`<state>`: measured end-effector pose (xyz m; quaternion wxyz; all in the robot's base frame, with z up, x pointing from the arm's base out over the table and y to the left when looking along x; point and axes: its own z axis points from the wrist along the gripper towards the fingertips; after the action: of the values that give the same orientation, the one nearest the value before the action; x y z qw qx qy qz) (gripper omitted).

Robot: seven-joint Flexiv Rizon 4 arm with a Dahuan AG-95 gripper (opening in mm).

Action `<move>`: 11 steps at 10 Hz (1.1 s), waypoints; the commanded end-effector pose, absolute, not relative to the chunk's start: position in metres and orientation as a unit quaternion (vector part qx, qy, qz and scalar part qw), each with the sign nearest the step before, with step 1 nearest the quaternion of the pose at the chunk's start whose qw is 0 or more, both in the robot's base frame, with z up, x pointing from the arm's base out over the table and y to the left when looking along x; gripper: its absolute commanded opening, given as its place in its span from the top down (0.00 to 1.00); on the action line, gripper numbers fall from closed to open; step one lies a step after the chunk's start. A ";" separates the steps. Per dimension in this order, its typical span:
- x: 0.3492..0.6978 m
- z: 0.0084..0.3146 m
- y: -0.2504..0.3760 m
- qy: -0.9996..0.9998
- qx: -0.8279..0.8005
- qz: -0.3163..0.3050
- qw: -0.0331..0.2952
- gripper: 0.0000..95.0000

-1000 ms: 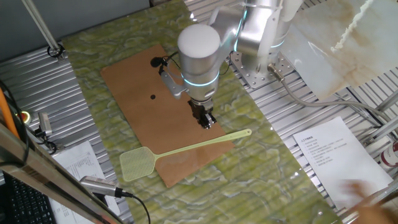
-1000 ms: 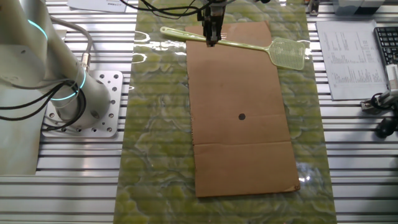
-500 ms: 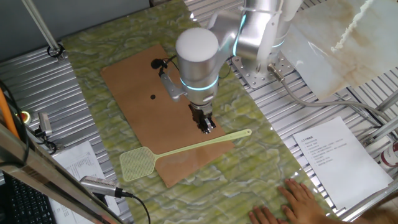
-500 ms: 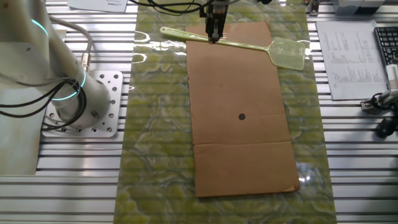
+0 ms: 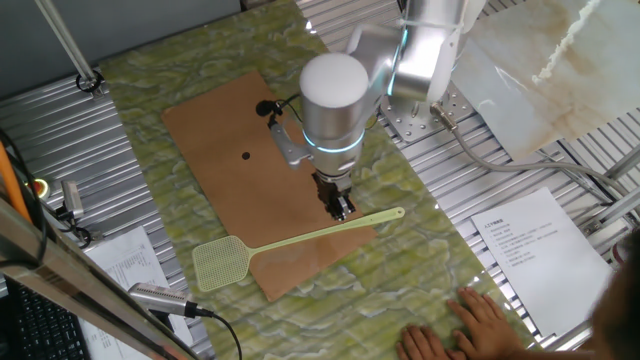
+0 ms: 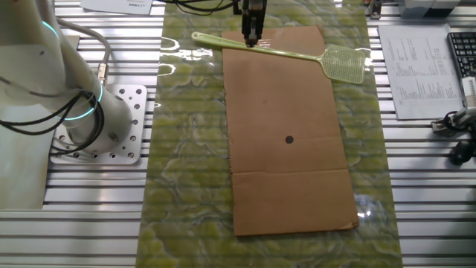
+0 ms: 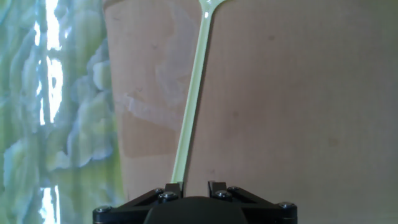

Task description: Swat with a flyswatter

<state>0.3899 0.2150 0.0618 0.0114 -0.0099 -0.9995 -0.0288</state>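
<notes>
**Gripper low over the swatter handle**

At the left of the one fixed view, the mesh head of the flyswatter [image 5: 300, 241] lies at about 8 o'clock from the cardboard sheet [image 5: 240, 180], overhanging that sheet's near corner onto the green marbled mat [image 5: 420, 260]. A small dark dot [image 5: 246, 155] marks the cardboard toward 10 o'clock. From the head, the thin handle runs toward 2 o'clock across the cardboard's edge and ends in a small loop on the mat.

The gripper [image 5: 341, 209] hangs at the middle of the handle, fingers pointing down, tips just above or at the handle; contact cannot be told. In the hand view the flyswatter [image 7: 193, 99] passes from 12 o'clock down to the left finger [image 7: 168, 194], with the gripper [image 7: 189, 186] showing a narrow gap between its fingers; whether it is parted wide or closed on anything cannot be told.

At the right, near 5 o'clock, a person's hand [image 5: 455, 330] rests on the mat beside a printed sheet [image 5: 540, 250].

In the other fixed view the flyswatter [image 6: 290, 52] lies across the cardboard's far end, the gripper [image 6: 253, 37] over its handle.
</notes>
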 end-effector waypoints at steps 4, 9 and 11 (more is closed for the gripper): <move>0.390 0.062 0.214 -0.999 0.007 -0.030 0.005 0.80; 0.386 0.049 0.221 -0.999 -0.009 -0.037 0.004 0.60; 0.389 0.044 0.224 -0.999 -0.017 -0.035 0.002 0.60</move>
<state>0.3912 0.2260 0.0432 0.0035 -0.0183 -0.9992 -0.0367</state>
